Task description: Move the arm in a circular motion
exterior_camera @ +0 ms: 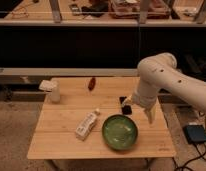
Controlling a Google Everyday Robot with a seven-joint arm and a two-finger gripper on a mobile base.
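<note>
The arm [168, 82] reaches in from 3 o'clock, its gripper [139, 109] hanging over the table [56, 140] at 1 o'clock of the bowl [119, 132], prongs spread and holding nothing. It looks stiff and heavy and would likely sweep wide; nothing needs grasping.

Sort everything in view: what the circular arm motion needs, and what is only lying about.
In the job: arm; its gripper, hanging over the wooden table by the black object.
Lying about on the table: green bowl; white bottle on its side; black object; small reddish object; white container.
</note>
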